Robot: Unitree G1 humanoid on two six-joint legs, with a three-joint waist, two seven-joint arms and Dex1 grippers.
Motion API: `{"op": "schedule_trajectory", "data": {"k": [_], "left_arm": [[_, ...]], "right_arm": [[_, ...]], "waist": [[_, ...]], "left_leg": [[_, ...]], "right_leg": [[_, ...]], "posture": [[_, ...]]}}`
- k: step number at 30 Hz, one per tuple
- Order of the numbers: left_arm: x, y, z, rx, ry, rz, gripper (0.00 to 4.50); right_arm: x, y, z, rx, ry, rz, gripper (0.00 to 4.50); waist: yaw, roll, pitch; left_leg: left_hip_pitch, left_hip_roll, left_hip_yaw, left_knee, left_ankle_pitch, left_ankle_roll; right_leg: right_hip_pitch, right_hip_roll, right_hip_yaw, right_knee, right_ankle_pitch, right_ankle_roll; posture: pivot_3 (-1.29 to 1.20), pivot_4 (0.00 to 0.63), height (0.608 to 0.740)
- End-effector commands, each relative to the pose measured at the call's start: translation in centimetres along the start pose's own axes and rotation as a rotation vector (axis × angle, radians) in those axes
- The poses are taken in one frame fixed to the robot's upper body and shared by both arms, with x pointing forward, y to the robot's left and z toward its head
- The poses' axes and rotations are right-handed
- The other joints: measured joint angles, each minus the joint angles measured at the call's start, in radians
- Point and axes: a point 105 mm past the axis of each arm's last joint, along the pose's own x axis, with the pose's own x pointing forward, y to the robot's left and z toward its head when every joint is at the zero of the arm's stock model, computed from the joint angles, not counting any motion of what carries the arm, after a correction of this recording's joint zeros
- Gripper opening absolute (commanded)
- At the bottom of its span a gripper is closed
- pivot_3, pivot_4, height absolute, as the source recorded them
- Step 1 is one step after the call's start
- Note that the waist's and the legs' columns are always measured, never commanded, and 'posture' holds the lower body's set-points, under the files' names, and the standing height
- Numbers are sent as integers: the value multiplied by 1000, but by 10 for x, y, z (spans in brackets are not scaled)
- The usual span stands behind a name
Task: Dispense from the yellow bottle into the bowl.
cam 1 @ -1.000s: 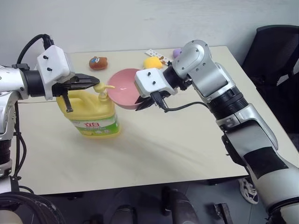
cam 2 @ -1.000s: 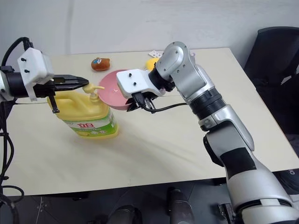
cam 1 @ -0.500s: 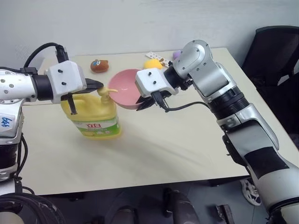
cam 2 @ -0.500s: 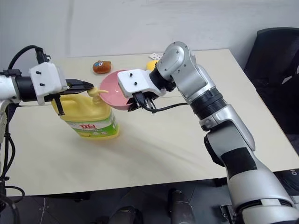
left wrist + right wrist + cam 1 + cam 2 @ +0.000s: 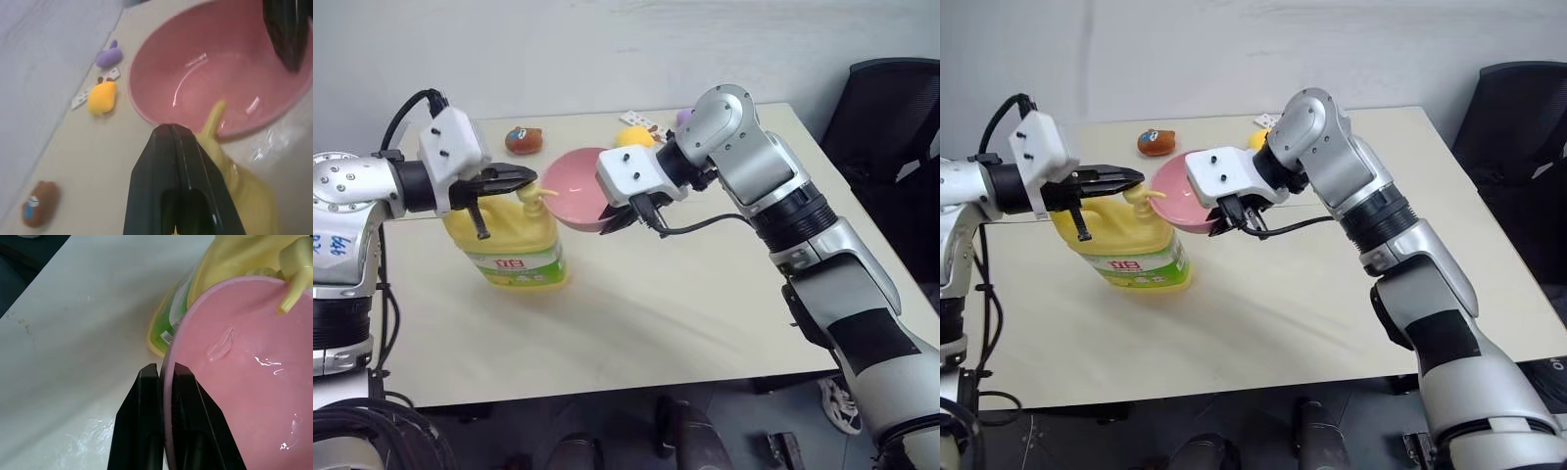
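The yellow bottle (image 5: 514, 250) stands upright on the table's left half, its pump spout (image 5: 536, 194) reaching over the rim of the pink bowl (image 5: 570, 196). My left gripper (image 5: 530, 174) is shut and lies level, with its fingertips (image 5: 171, 134) right over the pump head; I cannot tell whether they touch it. The bowl is lifted off the table and tilted toward the bottle, and my right gripper (image 5: 617, 215) is shut on its near rim, one finger (image 5: 146, 382) outside the rim and the other inside.
Near the table's far edge lie a brown toy (image 5: 524, 140), a small yellow plush (image 5: 634, 132), a purple toy (image 5: 683, 114) and a printed card strip (image 5: 644, 118). A black chair (image 5: 891, 117) stands beyond the right side of the table.
My left wrist has rolled while the shut fingers stayed over the pump head. The right gripper and the bowl have not moved.
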Motion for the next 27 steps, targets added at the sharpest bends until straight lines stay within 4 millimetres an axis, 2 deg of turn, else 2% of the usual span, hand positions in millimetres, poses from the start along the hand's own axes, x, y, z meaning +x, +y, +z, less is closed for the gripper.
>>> {"op": "schedule_trajectory", "data": {"k": [1,3,5,9,11,13,14,15,19,24,27], "left_arm": [[-16,2,26,-82,-79,-20,862],[-29,7,41,-104,-124,-7,1446],[-45,14,58,-138,-182,21,2017],[-82,22,81,-186,-267,66,3216],[-98,21,89,-207,-285,82,3774],[-121,3,92,-256,-255,40,4387],[-128,-6,93,-274,-237,16,4450],[-134,-21,85,-292,-168,-7,4450],[-150,-68,37,-283,120,12,4450],[-171,-118,17,-393,239,18,4450],[-181,-135,6,-431,295,55,4450]], "right_arm": [[-4,4,12,-39,-51,21,0],[-4,5,9,-28,-52,14,0],[-5,8,3,-10,-52,4,0],[-6,15,-11,34,-47,-23,0],[-4,20,-22,58,-38,-42,0],[-1,31,-42,102,-19,-74,0],[0,35,-49,119,-12,-86,0],[4,41,-58,162,-14,-108,0],[19,62,-86,295,-21,-198,0],[32,78,-112,393,7,-335,0],[36,83,-125,390,52,-392,0]], "waist": [[-1,-1,1],[-3,-4,2],[-7,-5,3],[-18,-6,4],[-17,-6,4],[-20,-6,4],[-22,-6,4],[-20,-6,4],[-22,-4,5],[-19,-9,7],[-17,-8,7]], "left_leg": [[-2,0,0,0,0,0],[-5,0,0,0,0,0],[-17,0,0,3,0,0],[-23,0,0,4,0,-1],[-22,0,0,3,0,-1],[-22,0,-1,4,0,-1],[-22,0,0,3,0,-1],[-20,0,0,2,0,-1],[-18,0,0,2,0,-2],[-18,4,-1,2,3,-9],[-15,4,-1,0,3,-10]], "right_leg": [[-2,0,-1,-1,0,0],[-6,0,-1,-1,0,0],[-17,0,0,1,0,0],[-19,-1,-6,0,0,0],[-18,-1,-6,-1,0,0],[-18,-1,-6,-1,0,0],[-18,-1,-6,-1,0,0],[-18,-1,-5,-1,0,0],[-17,-1,-5,-1,-1,-1],[-16,3,-4,1,-2,-6],[-16,2,-3,1,-3,-9]], "posture": [[0,150,740],[0,150,740],[0,150,740],[0,150,740],[0,150,740],[0,150,740],[0,150,740],[0,150,740],[0,150,740],[0,150,740],[0,150,740]]}}
